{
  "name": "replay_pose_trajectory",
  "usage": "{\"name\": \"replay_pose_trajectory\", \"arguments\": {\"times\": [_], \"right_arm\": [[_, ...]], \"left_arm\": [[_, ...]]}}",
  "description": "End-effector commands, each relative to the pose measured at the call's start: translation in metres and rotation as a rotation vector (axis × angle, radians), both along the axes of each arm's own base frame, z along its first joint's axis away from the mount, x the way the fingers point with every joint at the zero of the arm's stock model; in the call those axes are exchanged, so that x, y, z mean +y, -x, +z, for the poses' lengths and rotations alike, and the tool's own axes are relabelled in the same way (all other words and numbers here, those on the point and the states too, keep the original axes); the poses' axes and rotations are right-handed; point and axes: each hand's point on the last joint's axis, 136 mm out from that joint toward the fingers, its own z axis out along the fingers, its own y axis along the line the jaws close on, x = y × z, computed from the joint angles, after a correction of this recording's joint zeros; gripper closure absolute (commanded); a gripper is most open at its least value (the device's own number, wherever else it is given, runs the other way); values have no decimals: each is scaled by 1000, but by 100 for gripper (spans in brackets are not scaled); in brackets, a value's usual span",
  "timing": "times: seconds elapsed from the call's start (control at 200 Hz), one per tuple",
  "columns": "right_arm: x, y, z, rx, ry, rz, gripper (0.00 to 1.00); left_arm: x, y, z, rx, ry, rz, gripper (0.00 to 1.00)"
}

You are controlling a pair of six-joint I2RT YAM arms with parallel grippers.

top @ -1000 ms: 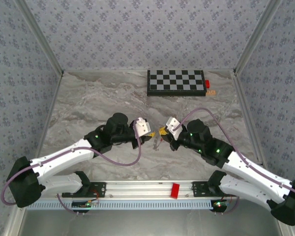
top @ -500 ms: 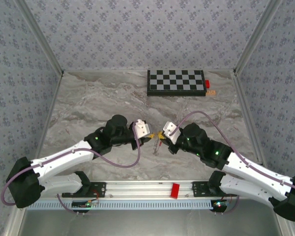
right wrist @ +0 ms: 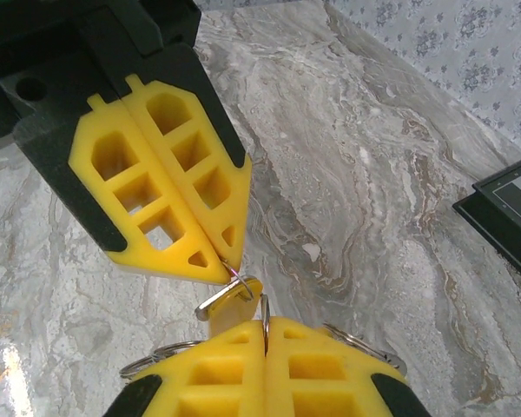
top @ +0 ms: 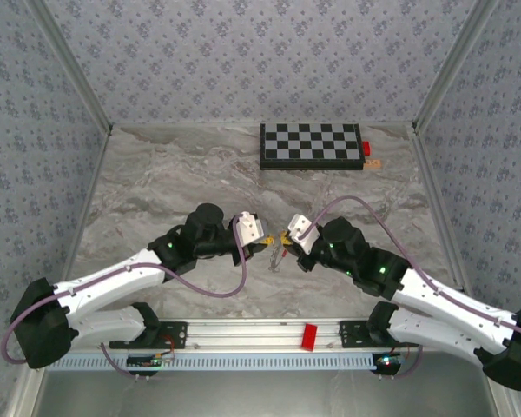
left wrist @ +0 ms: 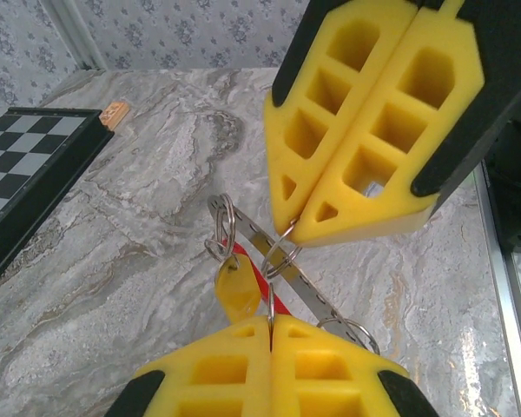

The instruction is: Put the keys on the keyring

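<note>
Both grippers meet tip to tip well above the middle of the table. My left gripper (left wrist: 270,320) is shut on the thin wire of the keyring (left wrist: 352,328), whose red section (left wrist: 259,280) runs just past its tips. A flat yellow key (left wrist: 236,288) hangs on a small ring beside them. My right gripper (right wrist: 264,323) is shut on another small split ring (left wrist: 282,257), which is linked to a perforated metal strip (left wrist: 308,295). In the top view the bundle (top: 276,259) dangles between the left gripper (top: 269,246) and the right gripper (top: 284,242).
A black-and-white checkerboard (top: 311,145) lies at the back of the marble table. A small red block (top: 366,148) and a small tan flat piece (top: 374,162) sit at its right end. Patterned walls close in both sides. A red tab (top: 310,336) sits on the front rail.
The right wrist has barely moved. Both grippers have stayed shut.
</note>
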Motion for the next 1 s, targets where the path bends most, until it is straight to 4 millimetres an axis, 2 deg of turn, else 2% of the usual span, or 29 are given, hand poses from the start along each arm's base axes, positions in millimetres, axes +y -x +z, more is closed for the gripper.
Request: {"name": "replay_pose_trajectory", "arguments": {"times": [0.0,0.995], "right_arm": [[0,0,3,-5,9,-3,100],[4,4,3,1,2,28,100]], "left_arm": [[-1,5,12,-10,42,-25,100],[-1,3,11,-9,31,-21,100]]}}
